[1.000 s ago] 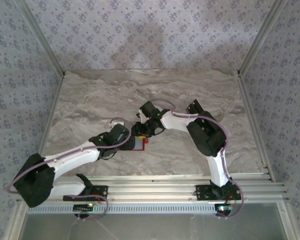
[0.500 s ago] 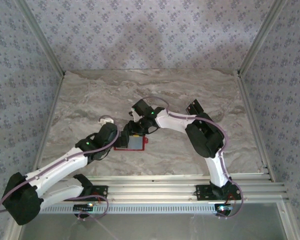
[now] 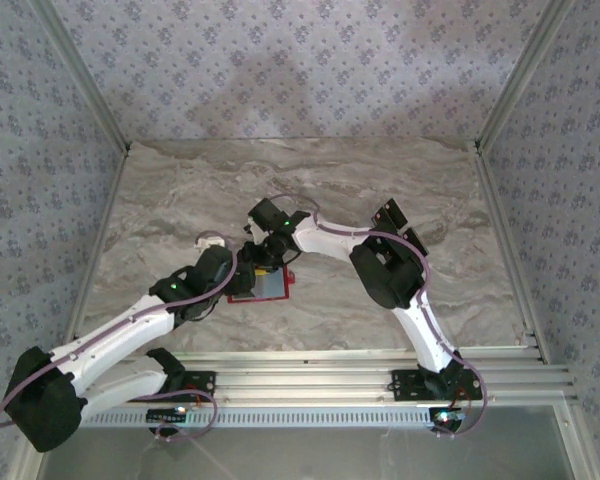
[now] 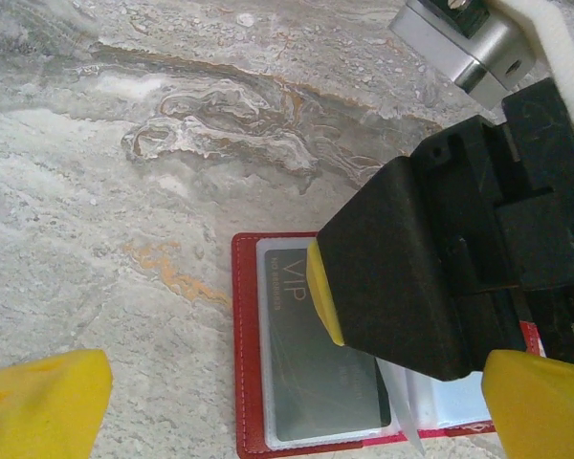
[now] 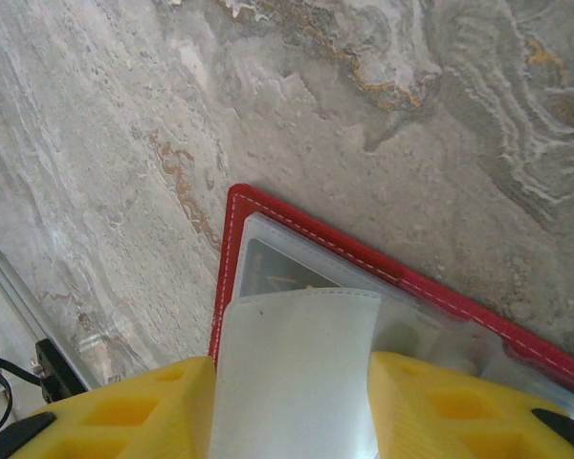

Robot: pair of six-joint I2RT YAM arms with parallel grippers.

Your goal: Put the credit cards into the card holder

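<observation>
I am built of white plastic links (image 3: 130, 325) and bulky black joints (image 3: 385, 275), with thin lilac cables (image 3: 298, 197) looping alongside. Small green lights (image 3: 283, 213) glow near my wrists, and my fingers (image 5: 105, 411) are bright yellow.

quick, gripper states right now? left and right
Left gripper: open, holding nothing.
Right gripper: cannot be told; jaws apart, clear flap of the card holder between them.

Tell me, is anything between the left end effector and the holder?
Yes: the right end effector hangs right over the holder and covers much of it in the left wrist view. The card in the holder shows beside it.
</observation>
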